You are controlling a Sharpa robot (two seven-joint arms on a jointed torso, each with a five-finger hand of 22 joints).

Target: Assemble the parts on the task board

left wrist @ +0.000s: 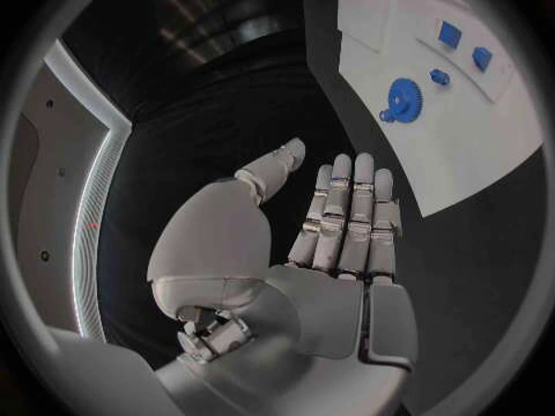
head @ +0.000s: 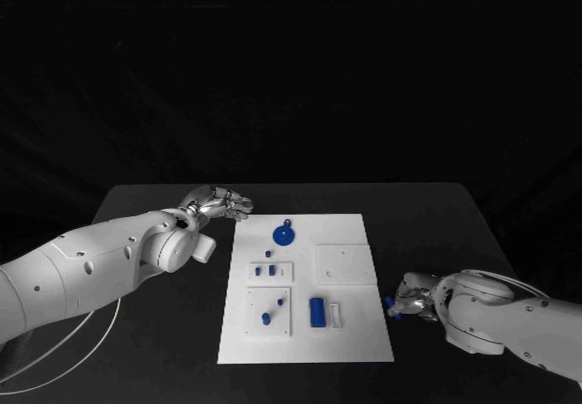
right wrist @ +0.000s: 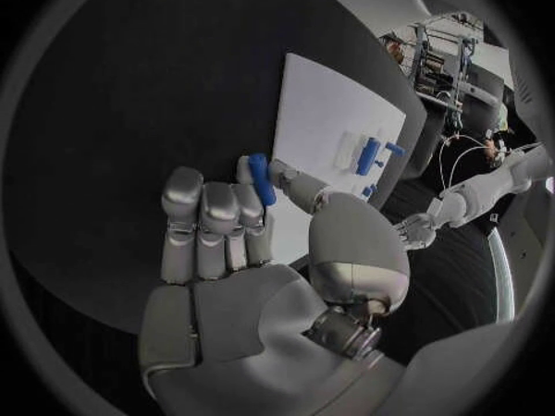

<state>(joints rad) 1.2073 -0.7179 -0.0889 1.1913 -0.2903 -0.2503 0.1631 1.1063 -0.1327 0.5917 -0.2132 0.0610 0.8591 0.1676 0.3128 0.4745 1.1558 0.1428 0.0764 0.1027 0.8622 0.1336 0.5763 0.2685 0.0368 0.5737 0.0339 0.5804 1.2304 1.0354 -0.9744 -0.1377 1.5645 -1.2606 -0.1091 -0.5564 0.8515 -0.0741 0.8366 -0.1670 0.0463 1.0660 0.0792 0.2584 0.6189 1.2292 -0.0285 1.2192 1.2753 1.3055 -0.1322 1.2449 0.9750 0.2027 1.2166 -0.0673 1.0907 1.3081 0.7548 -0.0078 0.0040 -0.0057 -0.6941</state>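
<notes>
My right hand (head: 412, 303) sits just off the right edge of the task board (head: 351, 341), near its lower part, over the black table (head: 436, 219). It pinches a small blue peg (right wrist: 263, 177) between thumb and a finger; other fingers lie side by side next to it. In the head view the peg (head: 390, 304) shows as a bit of blue at the hand's board-side edge.

My left hand (head: 219, 204) hovers off the board's upper left corner, holding nothing. In the left wrist view the fingers (left wrist: 347, 213) are stretched out straight and close together, thumb apart to the side.

On the board: a blue gear (head: 284, 235) with a small tab near the top edge, also clear in the left wrist view (left wrist: 401, 98). A tiny blue piece (head: 268, 252) lies just below the gear. A small white plate holds two short blue blocks (head: 266, 271). A lower-left square plate (head: 269, 312) carries two small blue pieces, one near its middle, one toward its upper right. A long blue bar (head: 316, 312) lies upright beside a white bracket (head: 336, 316). A plain white square plate (head: 345, 263) lies on the right half.
</notes>
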